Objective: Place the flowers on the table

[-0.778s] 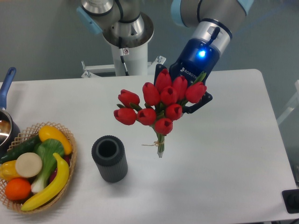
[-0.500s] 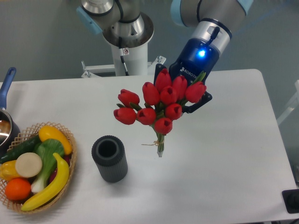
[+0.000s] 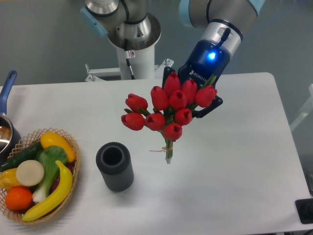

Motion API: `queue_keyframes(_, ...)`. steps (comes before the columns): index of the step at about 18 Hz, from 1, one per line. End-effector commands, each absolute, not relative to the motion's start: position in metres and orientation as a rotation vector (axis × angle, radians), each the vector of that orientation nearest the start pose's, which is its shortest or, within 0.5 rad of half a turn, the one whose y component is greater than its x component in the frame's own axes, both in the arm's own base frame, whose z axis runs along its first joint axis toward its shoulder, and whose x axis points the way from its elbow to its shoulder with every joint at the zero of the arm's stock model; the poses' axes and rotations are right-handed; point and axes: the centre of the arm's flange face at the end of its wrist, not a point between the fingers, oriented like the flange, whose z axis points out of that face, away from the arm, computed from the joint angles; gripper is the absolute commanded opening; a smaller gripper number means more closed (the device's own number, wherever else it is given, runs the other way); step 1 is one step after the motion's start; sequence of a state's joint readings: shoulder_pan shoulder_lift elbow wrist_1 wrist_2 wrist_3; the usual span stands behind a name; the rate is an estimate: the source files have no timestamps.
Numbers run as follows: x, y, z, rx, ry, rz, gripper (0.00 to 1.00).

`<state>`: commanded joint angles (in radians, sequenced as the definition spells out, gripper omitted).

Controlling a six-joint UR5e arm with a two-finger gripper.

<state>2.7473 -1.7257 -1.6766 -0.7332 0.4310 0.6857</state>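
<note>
The flowers (image 3: pixel 168 107), a bunch of red tulip buds with green stems tied with thin string, hang above the middle of the white table (image 3: pixel 234 166). The stem ends point down toward the table near its centre. My gripper (image 3: pixel 191 100) is behind the buds, shut on the bunch, with its fingers mostly hidden by the blooms. Its blue wrist with a lit blue light is above and to the right of the flowers.
A dark grey ribbed cylinder vase (image 3: pixel 114 166) stands upright left of the stems. A wicker basket (image 3: pixel 73 161) of fruit and vegetables sits at the front left. A pot with a blue handle (image 3: pixel 6 93) is at the left edge. The robot base (image 3: pixel 132 44) is at the back.
The flowers and gripper have shifted very slightly to the right; nothing else has moved.
</note>
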Motion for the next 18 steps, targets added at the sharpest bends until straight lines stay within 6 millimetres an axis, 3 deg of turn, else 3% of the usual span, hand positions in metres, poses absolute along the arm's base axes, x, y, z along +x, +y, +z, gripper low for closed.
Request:
queue_keyframes(10,-0.421,0.412,0.507,-2.045,-0.129,-0.117,0.41)
queue_keyframes(18,-0.408,0.398,0.486,-2.247,-0.134,0.103,0.41)
